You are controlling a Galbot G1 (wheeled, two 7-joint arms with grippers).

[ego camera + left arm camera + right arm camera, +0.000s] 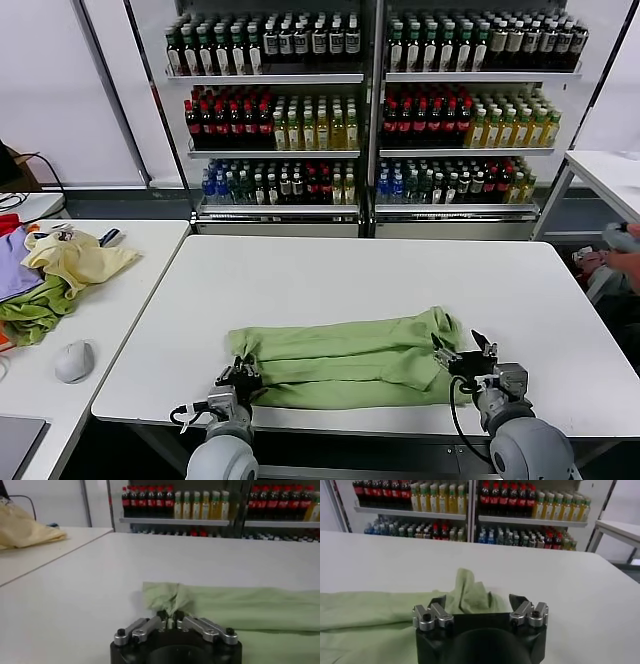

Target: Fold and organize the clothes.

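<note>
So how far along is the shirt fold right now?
Done: the light green shirt already lies as a long narrow band across the near edge of the white table, so lengthwise folds look made. In hand: the left gripper is shut on the band's left end; the right gripper sits open at the right end. Left: probably folding the band end to end and setting it aside.

Light: I see bright, even light from above on the white table [350, 270].
Shadows: soft and faint.
Focus: shelves [210, 510] behind the far edge are blurred in my wrist views.
</note>
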